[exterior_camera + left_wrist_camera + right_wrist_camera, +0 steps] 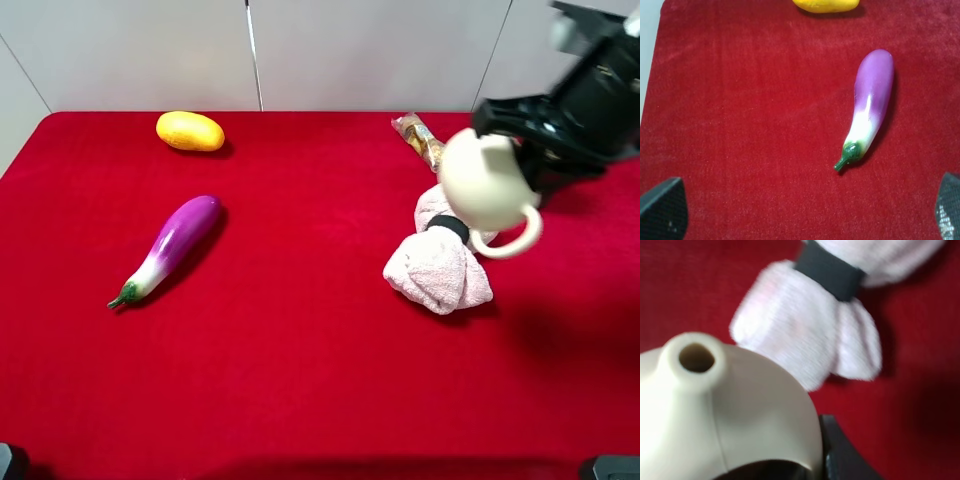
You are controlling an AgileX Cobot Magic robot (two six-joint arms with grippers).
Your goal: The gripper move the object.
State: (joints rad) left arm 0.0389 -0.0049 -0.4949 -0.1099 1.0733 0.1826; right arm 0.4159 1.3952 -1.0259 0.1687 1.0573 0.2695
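Note:
The cream-white pitcher (487,185) with a looped handle hangs tilted in the air at the right, over the pink rolled towel (437,265). My right gripper (515,145) is shut on it from the far side. In the right wrist view the pitcher (730,410) fills the foreground with its spout opening showing, one black finger (840,455) beside it and the towel (805,335) below. My left gripper (805,212) is open and empty, with its fingertips wide apart above the red cloth near the eggplant (870,105).
A purple eggplant (170,245) lies at the left of the red table cloth (300,380). A yellow fruit (190,131) lies at the back left. A wrapped snack packet (420,138) lies at the back, behind the towel.

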